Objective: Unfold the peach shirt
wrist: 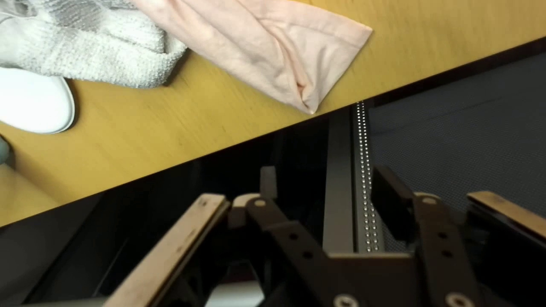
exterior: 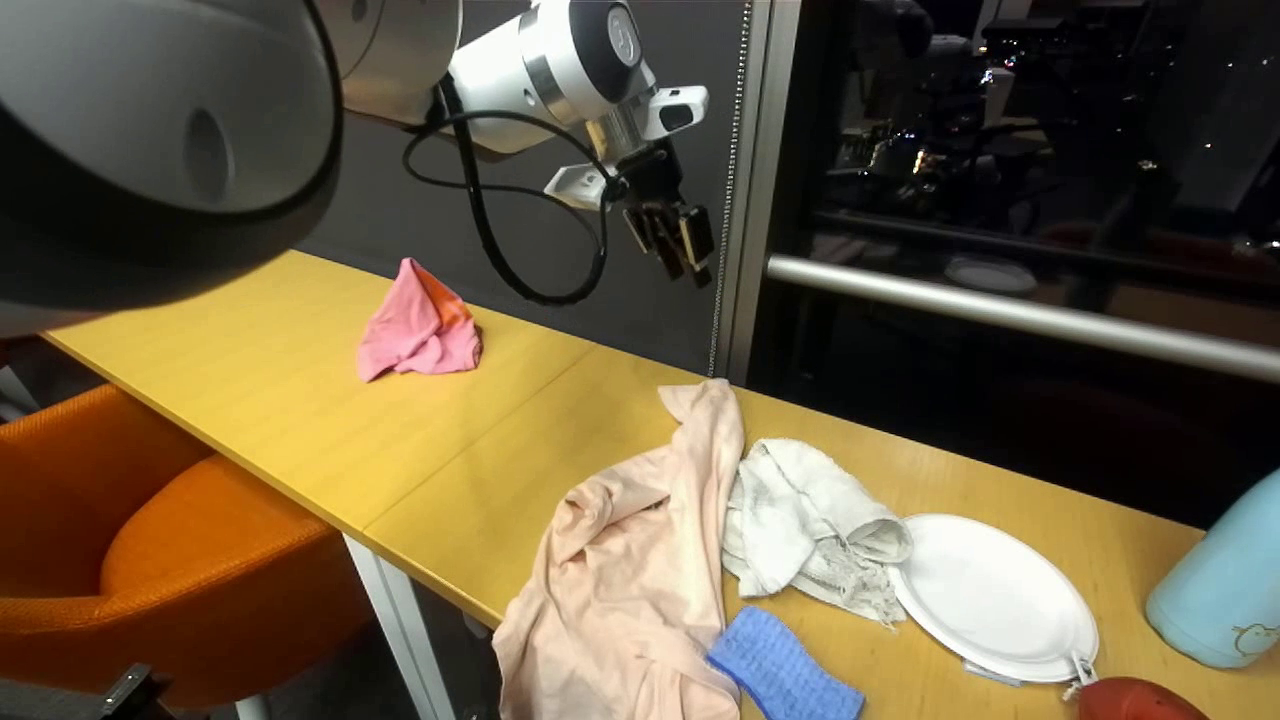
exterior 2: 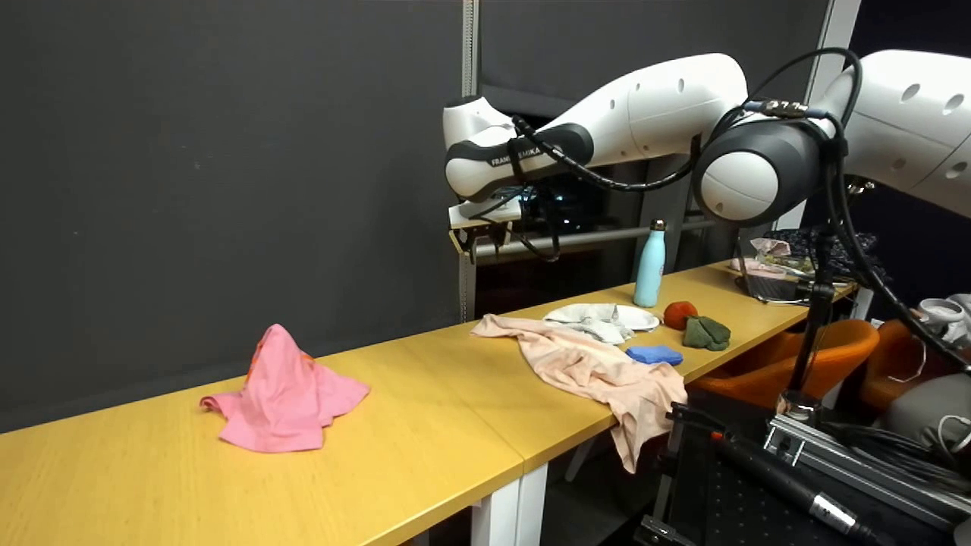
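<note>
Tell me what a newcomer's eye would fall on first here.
Likely the peach shirt, rumpled across the yellow tabletop and drooping over its edge. Then the bright pink cloth, peaked alone farther along. High near the window, the claw hangs open and empty.

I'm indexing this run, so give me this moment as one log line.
peach shirt: rumpled, partly hanging off table | gripper: open, empty, clear of shirt | pink cloth: apart from shirt | unfolding: incomplete
</note>
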Robot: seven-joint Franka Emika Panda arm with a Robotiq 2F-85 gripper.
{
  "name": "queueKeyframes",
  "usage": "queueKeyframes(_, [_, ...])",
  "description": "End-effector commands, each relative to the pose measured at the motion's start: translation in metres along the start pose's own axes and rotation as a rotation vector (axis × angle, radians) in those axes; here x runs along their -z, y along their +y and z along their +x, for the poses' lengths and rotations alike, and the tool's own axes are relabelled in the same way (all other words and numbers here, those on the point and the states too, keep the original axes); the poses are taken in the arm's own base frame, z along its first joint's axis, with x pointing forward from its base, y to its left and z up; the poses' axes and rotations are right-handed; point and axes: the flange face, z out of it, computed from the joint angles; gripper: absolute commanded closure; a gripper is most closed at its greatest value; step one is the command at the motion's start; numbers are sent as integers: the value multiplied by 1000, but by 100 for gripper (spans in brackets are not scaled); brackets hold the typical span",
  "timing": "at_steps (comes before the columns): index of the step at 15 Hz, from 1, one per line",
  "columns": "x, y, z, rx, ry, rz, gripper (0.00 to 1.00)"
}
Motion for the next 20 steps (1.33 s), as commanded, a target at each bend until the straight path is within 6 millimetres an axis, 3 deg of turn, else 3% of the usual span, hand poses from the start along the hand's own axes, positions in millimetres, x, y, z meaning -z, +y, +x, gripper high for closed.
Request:
queueKeyframes(1, [45,19,7,89,-108,13,9])
queueKeyframes(3, [66,22,2,156,-179,42,0])
queueKeyframes(8, [100,33,-26,293,-354,101,0])
queueKeyframes(14, [102,55,-72,389,-516,105,0])
queueKeyframes(20, [87,97,-120,395,-603,-1,0])
